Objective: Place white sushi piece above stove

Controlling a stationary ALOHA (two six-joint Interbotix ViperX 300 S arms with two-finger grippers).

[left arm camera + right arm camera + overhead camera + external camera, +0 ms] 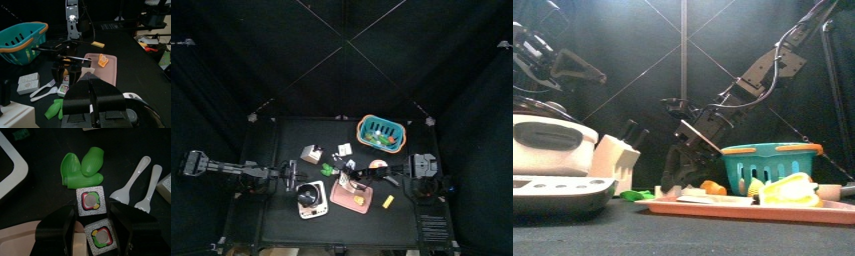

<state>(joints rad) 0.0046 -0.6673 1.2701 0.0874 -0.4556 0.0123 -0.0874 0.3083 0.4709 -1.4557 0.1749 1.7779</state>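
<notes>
the left gripper (100, 97) hung near the table's (291, 135) left edge, jaw state unclear. the stove (311, 200) sat near the front edge. the right gripper (92, 225), jaws wide, straddled a white sushi piece (91, 201) beside the pink board (358, 197), gripping nothing.

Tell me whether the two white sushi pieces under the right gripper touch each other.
Apart. The right wrist view shows a dark strip of table between the farther sushi piece and the nearer sushi piece, which lies between the open jaws.
</notes>
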